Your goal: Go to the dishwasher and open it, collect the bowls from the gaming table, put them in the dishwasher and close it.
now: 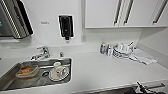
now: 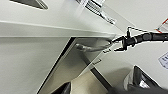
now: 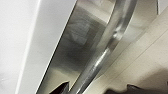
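A slim black robot arm [image 2: 150,37] with pale bands at its joints ends in a black, thin-fingered claw gripper [image 2: 119,44], a thin cable looping above its wrist. Dark angular gripper tips [image 3: 61,88] edge the right wrist view, and a black pointed gripper part [image 1: 142,88] shows from the head camera.

dishwasher [image 2: 75,62]: we see a brushed steel front under the white counter; its door looks tipped slightly out at the top
handle [image 3: 110,42]: we've got a curved shiny bar along the door's top edge, seen close
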